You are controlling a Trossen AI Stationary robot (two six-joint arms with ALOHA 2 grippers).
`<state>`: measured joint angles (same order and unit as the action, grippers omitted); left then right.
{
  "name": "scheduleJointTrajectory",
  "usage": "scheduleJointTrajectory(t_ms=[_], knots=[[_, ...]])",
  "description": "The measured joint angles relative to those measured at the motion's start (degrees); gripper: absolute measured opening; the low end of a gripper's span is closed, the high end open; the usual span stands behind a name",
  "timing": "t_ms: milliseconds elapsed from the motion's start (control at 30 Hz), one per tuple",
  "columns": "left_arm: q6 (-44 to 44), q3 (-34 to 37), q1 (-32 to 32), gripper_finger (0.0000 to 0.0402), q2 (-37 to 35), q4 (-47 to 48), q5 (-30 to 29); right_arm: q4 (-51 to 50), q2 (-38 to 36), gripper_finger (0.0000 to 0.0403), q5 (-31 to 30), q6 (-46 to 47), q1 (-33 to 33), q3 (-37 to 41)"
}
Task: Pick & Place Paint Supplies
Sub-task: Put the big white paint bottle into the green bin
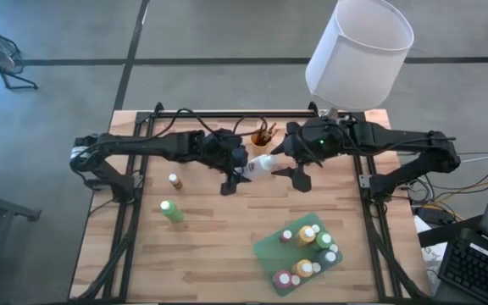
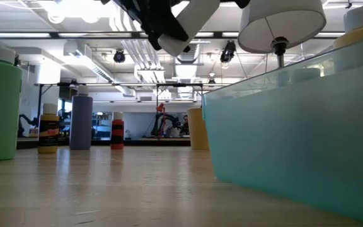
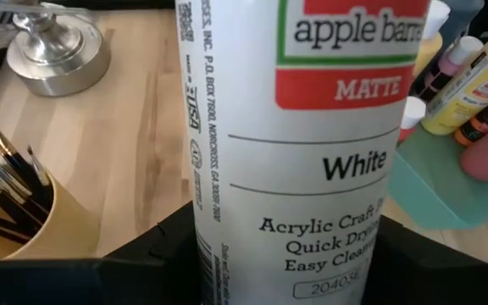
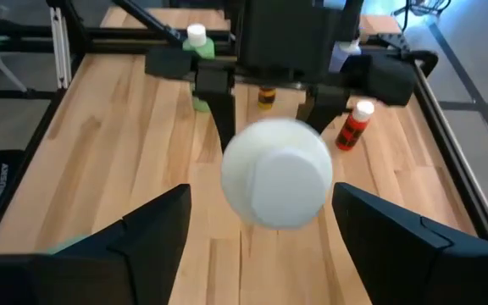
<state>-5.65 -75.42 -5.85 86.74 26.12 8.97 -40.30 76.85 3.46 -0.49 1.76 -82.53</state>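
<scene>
A white paint bottle is held in the air above the middle of the table, gripped around its body by the left gripper, whose jaws are closed on it at a moderate width. Only in the left wrist view can its label be read: white matte acrylic craft paint. That view also takes in a cup of brushes and the lamp's silver base. From the right wrist, the bottle's white cap is seen end-on, centred between the spread fingers of the right gripper, which stand apart from it on either side without touching. The high view alone shows both arms reaching inward from the table's sides, wrists meeting near the back centre, in front and to the left of the lampshade. There, a green tray filled with bottles is seen at the front right, with a green bottle and a small bottle standing on the left half.
</scene>
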Motion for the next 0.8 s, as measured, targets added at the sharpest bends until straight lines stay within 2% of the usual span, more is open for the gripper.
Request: scheduleJointTrajectory(t_ms=[800], knots=[[-0.2, 0.0, 0.0, 0.0216, 0.0, 2.4, -0.1, 0.9, 3.3, 0.0207, -2.1, -3.1, 0.0, -0.7]])
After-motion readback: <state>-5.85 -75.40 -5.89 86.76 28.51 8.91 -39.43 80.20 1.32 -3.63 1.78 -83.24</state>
